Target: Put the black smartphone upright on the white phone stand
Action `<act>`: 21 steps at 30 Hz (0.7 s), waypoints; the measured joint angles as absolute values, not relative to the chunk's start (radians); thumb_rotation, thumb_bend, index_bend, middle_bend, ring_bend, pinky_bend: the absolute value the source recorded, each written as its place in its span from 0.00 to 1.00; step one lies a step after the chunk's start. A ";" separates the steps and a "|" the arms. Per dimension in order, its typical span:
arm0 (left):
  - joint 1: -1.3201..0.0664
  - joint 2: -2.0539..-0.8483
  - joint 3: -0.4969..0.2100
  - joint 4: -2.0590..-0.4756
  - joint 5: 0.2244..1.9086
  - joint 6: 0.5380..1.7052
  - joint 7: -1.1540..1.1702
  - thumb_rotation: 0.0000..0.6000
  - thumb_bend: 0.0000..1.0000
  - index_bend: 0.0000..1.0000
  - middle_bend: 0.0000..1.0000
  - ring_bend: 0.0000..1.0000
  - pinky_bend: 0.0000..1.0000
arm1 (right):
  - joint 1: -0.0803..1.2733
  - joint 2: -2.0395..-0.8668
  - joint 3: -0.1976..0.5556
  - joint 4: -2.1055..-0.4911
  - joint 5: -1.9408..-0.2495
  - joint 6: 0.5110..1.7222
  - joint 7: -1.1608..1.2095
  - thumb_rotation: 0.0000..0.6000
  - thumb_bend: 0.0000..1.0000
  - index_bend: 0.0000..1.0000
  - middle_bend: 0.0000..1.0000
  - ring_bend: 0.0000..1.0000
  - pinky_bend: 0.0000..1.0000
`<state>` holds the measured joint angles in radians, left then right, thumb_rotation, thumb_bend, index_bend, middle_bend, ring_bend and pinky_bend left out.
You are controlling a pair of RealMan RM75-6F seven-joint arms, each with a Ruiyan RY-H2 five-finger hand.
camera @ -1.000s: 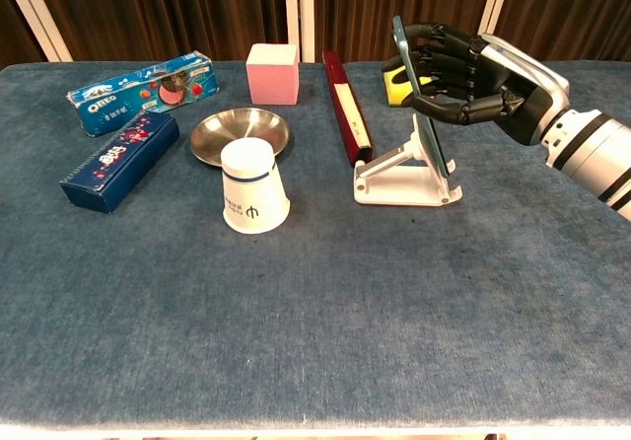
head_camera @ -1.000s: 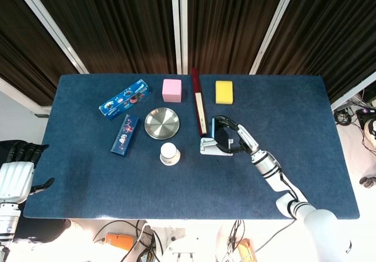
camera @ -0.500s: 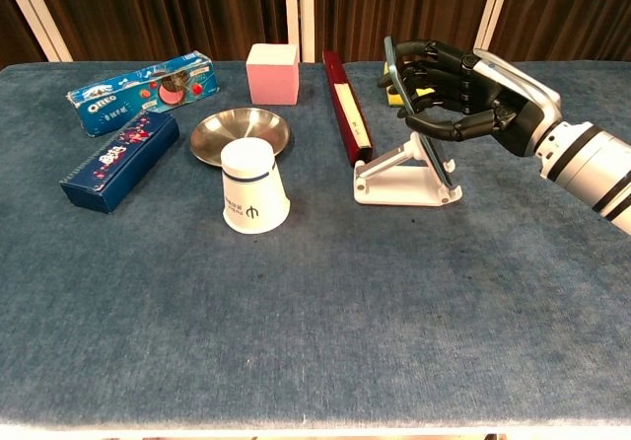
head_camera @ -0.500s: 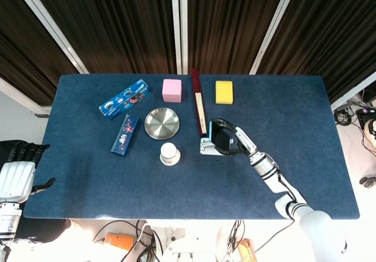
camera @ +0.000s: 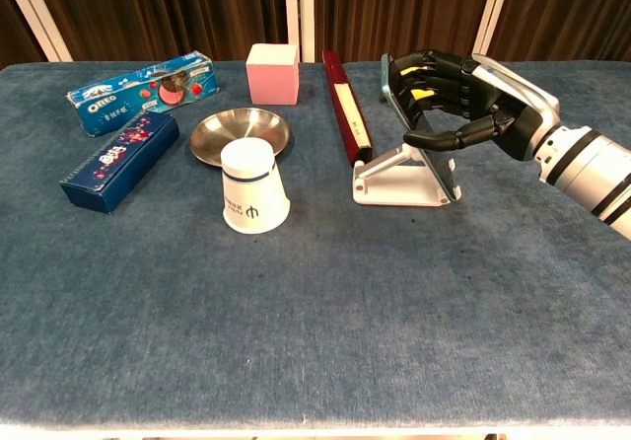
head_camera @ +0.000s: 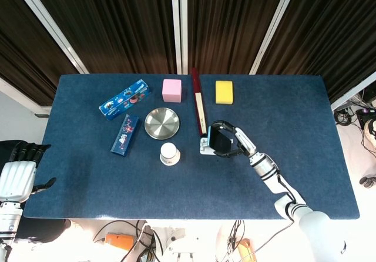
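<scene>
Smartphone (camera: 419,129) seemingly on stand (camera: 399,181), right hand (camera: 463,100) gripping.

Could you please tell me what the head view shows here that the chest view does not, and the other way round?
Only the head view shows the left hand, off the table's left edge and holding nothing, plus the floor around the table.

Only the chest view shows, from the side, the black smartphone leaning on the white phone stand.

Both show the right hand around the phone, the upturned white cup, metal dish, pink block, yellow sponge and two blue boxes.
</scene>
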<state>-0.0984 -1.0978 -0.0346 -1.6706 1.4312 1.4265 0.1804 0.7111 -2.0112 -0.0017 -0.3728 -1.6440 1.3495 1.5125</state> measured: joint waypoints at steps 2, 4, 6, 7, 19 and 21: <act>-0.099 -1.097 -0.035 -1.671 1.430 1.426 0.180 1.00 0.09 0.17 0.19 0.11 0.00 | 0.714 -2.010 -0.001 -0.372 -1.643 1.349 1.513 1.00 0.31 0.42 0.39 0.21 0.29; -0.099 -1.097 -0.035 -1.672 1.429 1.426 0.181 1.00 0.09 0.17 0.19 0.11 0.00 | 0.718 -2.009 -0.001 -0.371 -1.643 1.350 1.510 1.00 0.31 0.42 0.39 0.21 0.29; -0.100 -1.097 -0.035 -1.673 1.429 1.426 0.182 1.00 0.09 0.17 0.19 0.11 0.00 | 0.721 -2.007 -0.001 -0.370 -1.644 1.350 1.508 1.00 0.31 0.42 0.39 0.21 0.29; -0.100 -1.096 -0.035 -1.673 1.429 1.425 0.183 1.00 0.09 0.17 0.19 0.11 0.00 | 0.723 -2.006 -0.002 -0.369 -1.644 1.347 1.506 1.00 0.31 0.42 0.39 0.21 0.29; -0.106 -1.094 -0.036 -1.681 1.425 1.419 0.189 1.00 0.09 0.17 0.19 0.11 0.00 | 0.724 -2.003 -0.009 -0.347 -1.641 1.335 1.508 1.00 0.29 0.35 0.36 0.18 0.26; -0.106 -1.094 -0.036 -1.682 1.425 1.418 0.189 1.00 0.09 0.17 0.19 0.11 0.00 | 0.724 -2.002 -0.010 -0.347 -1.641 1.334 1.508 1.00 0.27 0.31 0.34 0.17 0.24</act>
<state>-0.1063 -1.0940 -0.0361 -1.6817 1.4246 1.4181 0.1894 0.7236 -2.0021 -0.0103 -0.3465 -1.6415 1.3343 1.5084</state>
